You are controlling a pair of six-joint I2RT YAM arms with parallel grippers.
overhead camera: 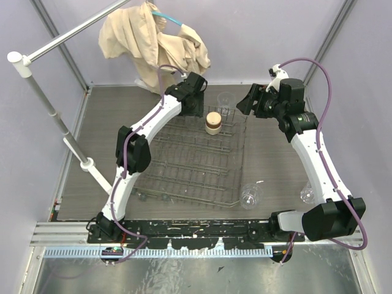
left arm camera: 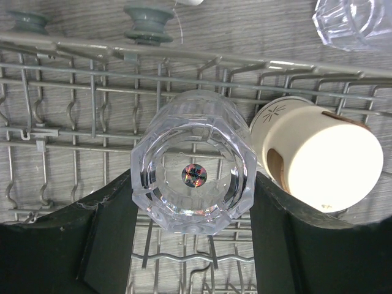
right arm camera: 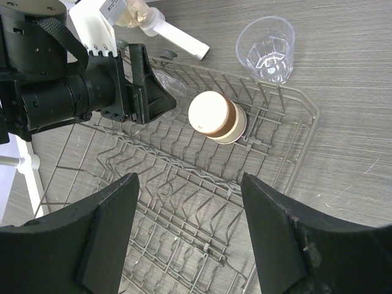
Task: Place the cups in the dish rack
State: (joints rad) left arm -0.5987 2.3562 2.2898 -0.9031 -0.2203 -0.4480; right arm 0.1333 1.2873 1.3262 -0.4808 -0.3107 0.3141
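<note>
A clear cup [left arm camera: 193,174] sits upside down between the fingers of your left gripper [left arm camera: 193,190], over the grey rack [left arm camera: 73,122]. The tan cup [left arm camera: 318,162] leans just to its right.

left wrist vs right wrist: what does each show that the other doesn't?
Left wrist only: the upturned base and sticker of the clear tumbler gripped in the left gripper. Right wrist only: the right gripper, open and empty, and the left arm from outside. Both: the dish rack, the tan cup inverted in it, and a second clear cup on the table beyond it.
</note>
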